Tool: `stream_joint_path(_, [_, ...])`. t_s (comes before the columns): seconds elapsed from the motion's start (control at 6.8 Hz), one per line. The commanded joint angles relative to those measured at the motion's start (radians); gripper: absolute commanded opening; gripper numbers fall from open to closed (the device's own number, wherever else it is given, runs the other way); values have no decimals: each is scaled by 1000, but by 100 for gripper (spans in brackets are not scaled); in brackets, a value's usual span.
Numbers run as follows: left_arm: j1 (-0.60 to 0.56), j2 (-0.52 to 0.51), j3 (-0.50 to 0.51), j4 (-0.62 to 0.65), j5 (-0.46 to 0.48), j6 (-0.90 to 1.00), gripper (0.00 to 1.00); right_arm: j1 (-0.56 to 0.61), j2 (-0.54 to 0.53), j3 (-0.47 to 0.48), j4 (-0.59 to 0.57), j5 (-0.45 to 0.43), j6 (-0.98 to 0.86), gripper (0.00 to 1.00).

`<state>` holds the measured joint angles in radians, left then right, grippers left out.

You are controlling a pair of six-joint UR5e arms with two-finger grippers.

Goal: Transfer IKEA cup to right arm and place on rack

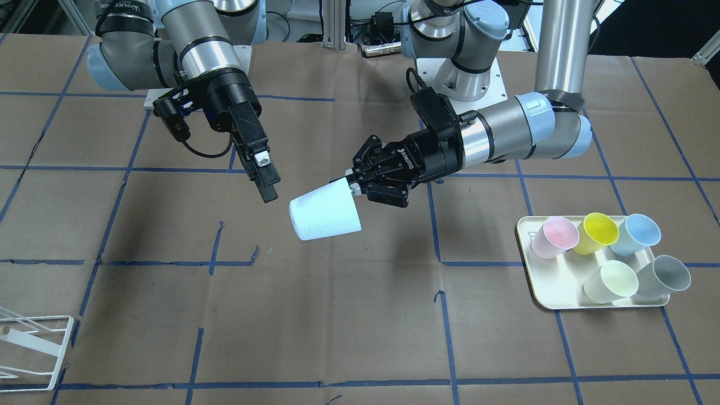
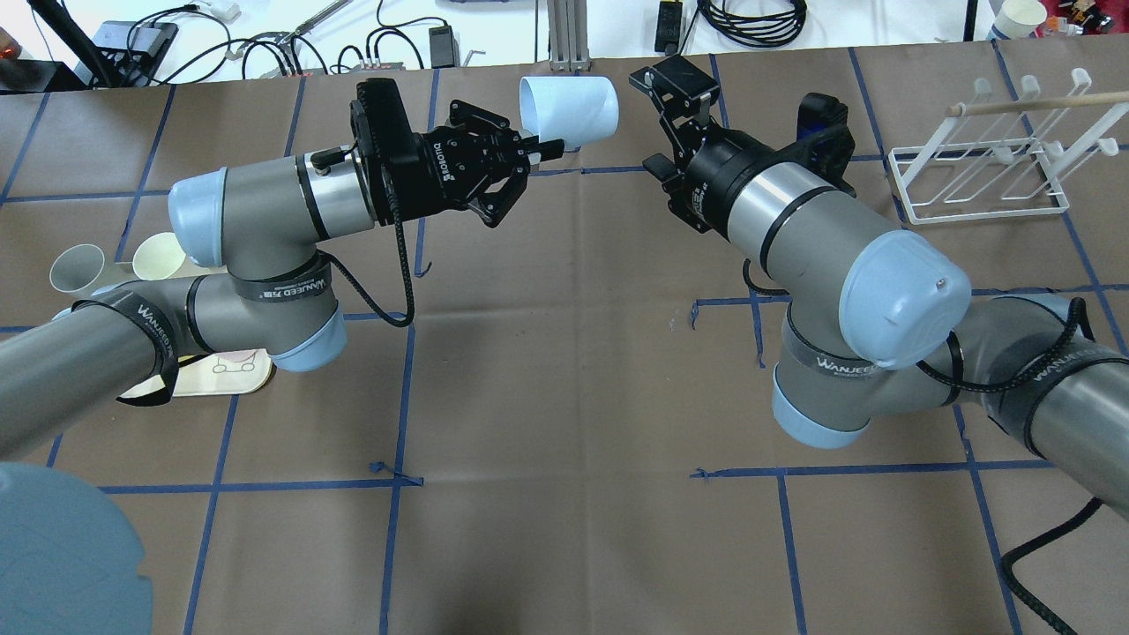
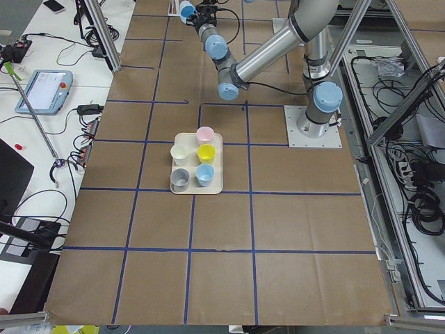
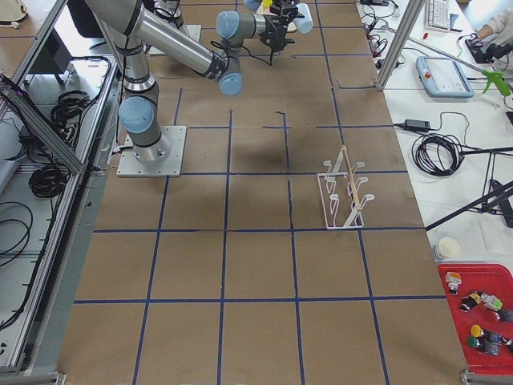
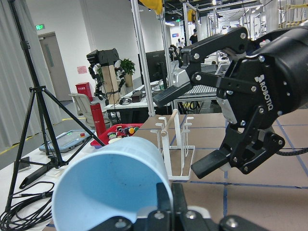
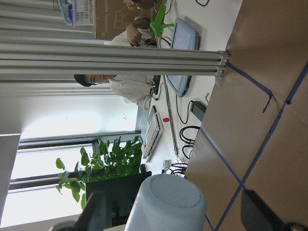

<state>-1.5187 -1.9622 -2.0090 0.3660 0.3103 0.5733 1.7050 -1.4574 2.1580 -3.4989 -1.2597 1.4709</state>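
now, above mid-tabletop: left pincer (image 2: 540, 150) is clamped on the rim of the pale blue cup (image 2: 569, 108). cup held in the air on its side, clear of the tabletop (image 2: 564, 370), mouth toward the left pincer, base turned toward the right arm (image 2: 820, 229). right pincer (image 2: 657, 122) has its jaws spread wide with nothing between them. it sits just beside the cup's base with a small gap showing, so no contact. rack (image 2: 979, 181), white wire, stands on the tabletop at the far right, well apart from both pincers. wooden rod (image 2: 1023, 104) lies across its top. cream tray (image 1: 554, 301) sits at the left end of the tabletop. five small cups (image 1: 610, 281) stand on it: pink, yellow, blue, pale green, grey.
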Motion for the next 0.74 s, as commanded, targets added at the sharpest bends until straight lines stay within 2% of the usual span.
stream_joint_path(0.0, [0,-26,7,146,1,-177,0,31,6,-13,-8,-101,165,99])
stream_joint_path(0.29, [0,-30,7,149,3,-201,0,56,84,-23,-144,-101,167,99])
stream_joint_path(0.59, [0,-30,7,152,3,-204,0,94,144,-73,-181,-101,167,99])
